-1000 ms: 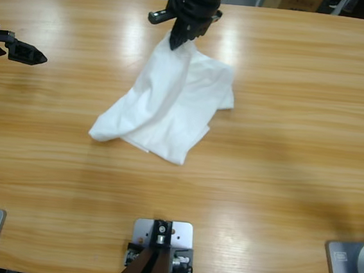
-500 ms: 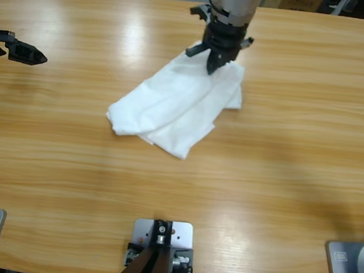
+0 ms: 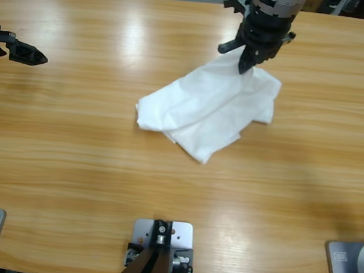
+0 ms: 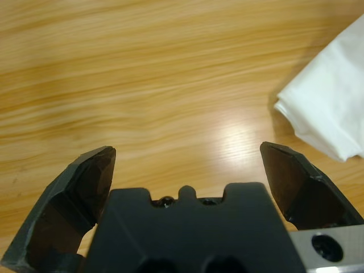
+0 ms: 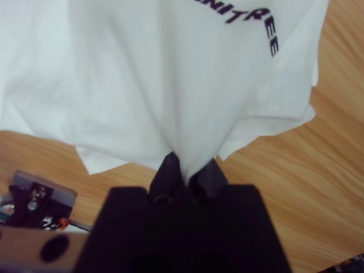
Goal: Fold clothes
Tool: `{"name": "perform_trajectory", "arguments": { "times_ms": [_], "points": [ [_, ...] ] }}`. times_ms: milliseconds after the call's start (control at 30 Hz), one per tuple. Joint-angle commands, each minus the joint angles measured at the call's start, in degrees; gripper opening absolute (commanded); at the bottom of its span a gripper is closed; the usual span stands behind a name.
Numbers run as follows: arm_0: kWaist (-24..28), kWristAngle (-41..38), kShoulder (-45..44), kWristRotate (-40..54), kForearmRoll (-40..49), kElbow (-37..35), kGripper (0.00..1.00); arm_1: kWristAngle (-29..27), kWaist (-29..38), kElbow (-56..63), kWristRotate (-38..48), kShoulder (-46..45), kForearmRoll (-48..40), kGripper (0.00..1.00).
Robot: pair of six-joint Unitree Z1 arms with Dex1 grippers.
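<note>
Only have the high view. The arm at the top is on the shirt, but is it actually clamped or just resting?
Observer: Clamped. In the right wrist view the right gripper is shut on a pinch of the white T-shirt.
Operator: And the gripper at the left edge, open or shut?
Observer: Open. In the left wrist view the left gripper has its jaws spread wide, only the wooden table between them.
Operator: Any print on the shirt? None visible from above.
Observer: Yes, dark curved lettering shows in the right wrist view.
</note>
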Motion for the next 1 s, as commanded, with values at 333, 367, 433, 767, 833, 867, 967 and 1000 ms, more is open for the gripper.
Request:
{"name": "perform_trajectory", "arguments": {
  "times_ms": [333, 367, 433, 767, 833, 867, 967, 1000],
  "points": [
    [0.4, -1.08, 2.16, 0.69, 0.49, 2.0, 1.0, 1.61, -1.84, 5.33, -0.77, -6.67, 0.97, 0.0],
    [0.4, -1.08, 2.28, 0.69, 0.49, 2.0, 1.0, 1.42, -1.91, 6.04, -0.29, -6.65, 0.96, 0.0],
    [0.4, -1.27, 2.3, 0.76, 0.49, 2.0, 1.0, 1.28, -1.91, 7.09, 1.31, -5.86, 0.94, 0.0],
    [0.4, -1.52, 3.44, 0.86, 0.85, 2.09, 1.0, 4.32, -4.49, 28.17, 7.12, -12.0, -12.16, 1.0],
    [0.4, -1.52, 3.53, 0.86, 0.86, 2.09, 1.0, 2.75, -4.55, 35.34, 9.09, -15.58, -15.97, 1.0],
    [0.4, -1.52, 3.78, 0.86, 0.92, 2.09, 1.0, 2.22, -4.55, 39.0, 10.27, -17.66, -18.01, 1.0],
    [0.31, -1.61, 3.88, 0.95, 1.15, 2.0, 1.0, 1.01, -4.55, 47.78, 13.14, -23.51, -22.76, 1.0],
    [0.31, -1.68, 3.88, 1.02, 1.27, 1.99, 1.0, 0.68, -4.55, 49.51, 13.65, -24.9, -23.55, 1.0]
  ]
}}
